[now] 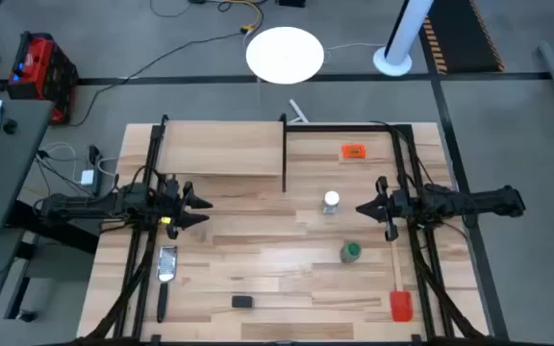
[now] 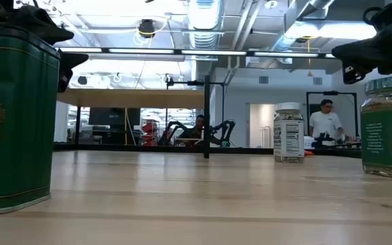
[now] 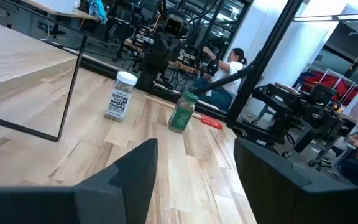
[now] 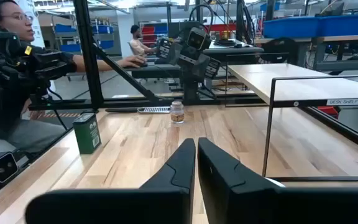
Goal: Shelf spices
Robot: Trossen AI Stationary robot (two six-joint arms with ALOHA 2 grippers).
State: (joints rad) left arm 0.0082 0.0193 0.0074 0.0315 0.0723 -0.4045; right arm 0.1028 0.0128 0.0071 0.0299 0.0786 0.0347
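Observation:
The shelf, a light-wood plank on a thin black frame, stands at the table's far left. A clear jar with a white lid stands upright mid-table, a green-lidded jar nearer the front, and a dark tin by the near edge. A small brownish jar stands beside my left arm. My left gripper hovers open at the left, pointing toward the table's right, with nothing between its fingers. My right gripper hovers shut, just right of the white-lidded jar.
A flat orange tag lies at the far right. A red-headed spatula with a wooden handle lies along the right side. A metal utensil with a dark handle lies at the near left. People sit at desks beyond the table.

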